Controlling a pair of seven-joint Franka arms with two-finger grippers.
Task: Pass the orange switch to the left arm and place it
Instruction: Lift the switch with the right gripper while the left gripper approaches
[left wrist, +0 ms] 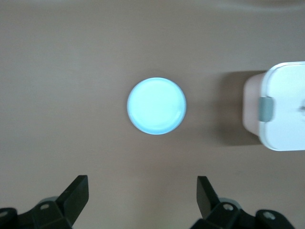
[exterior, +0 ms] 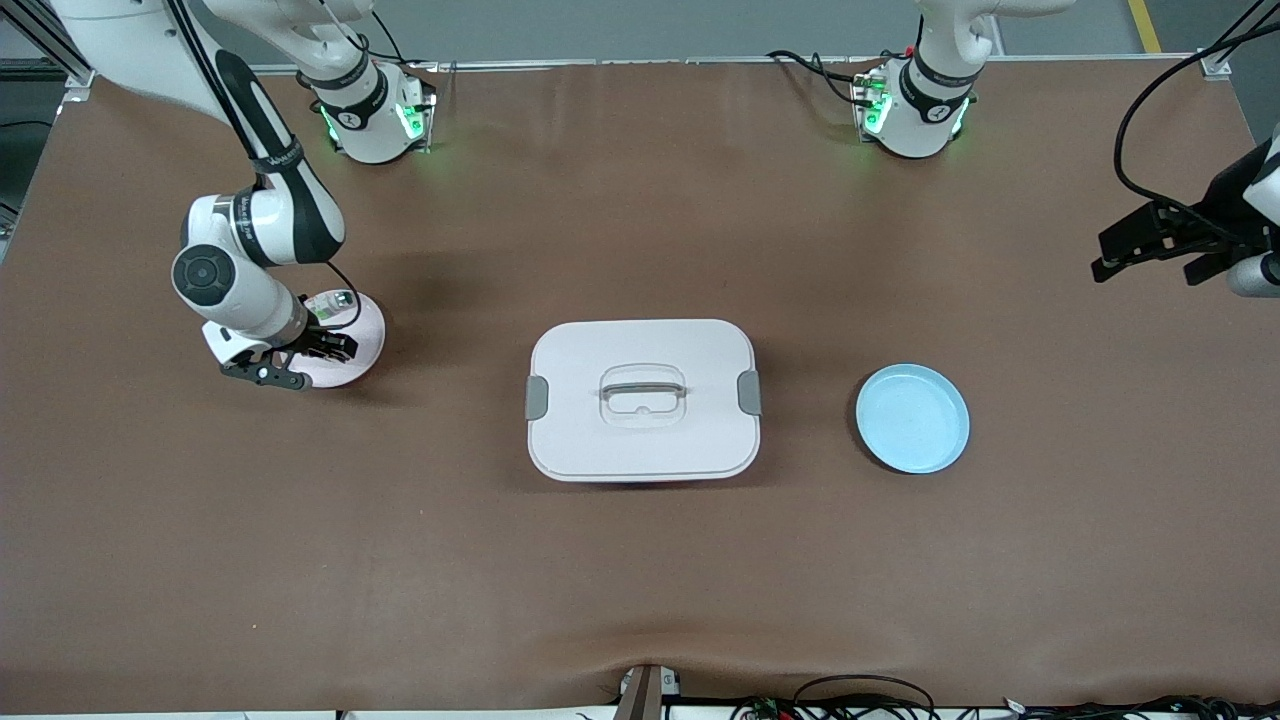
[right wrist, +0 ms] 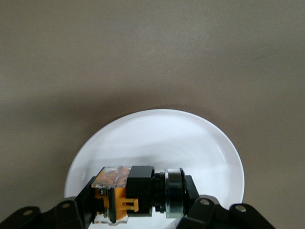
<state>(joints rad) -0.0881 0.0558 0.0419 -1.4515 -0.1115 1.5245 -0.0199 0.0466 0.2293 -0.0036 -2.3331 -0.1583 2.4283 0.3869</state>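
My right gripper [exterior: 338, 347] is low over the pink plate [exterior: 372, 322] at the right arm's end of the table. Its fingers are shut on the orange switch [right wrist: 133, 193], a black blocky part with orange accents and a clear end, held sideways over the plate [right wrist: 190, 143]. I cannot tell whether the switch still touches the plate. My left gripper [exterior: 1102, 255] is open and empty, up in the air over the left arm's end of the table; its black fingertips [left wrist: 76, 191] show wide apart in the left wrist view. The white box [exterior: 640, 440] stands at mid-table between the two plates.
A small silvery-white part with green [exterior: 330, 303] shows over the pink plate at the right gripper. An empty blue plate [exterior: 912, 418] sits toward the left arm's end, also in the left wrist view [left wrist: 156, 106], with the box [left wrist: 286, 105] beside it.
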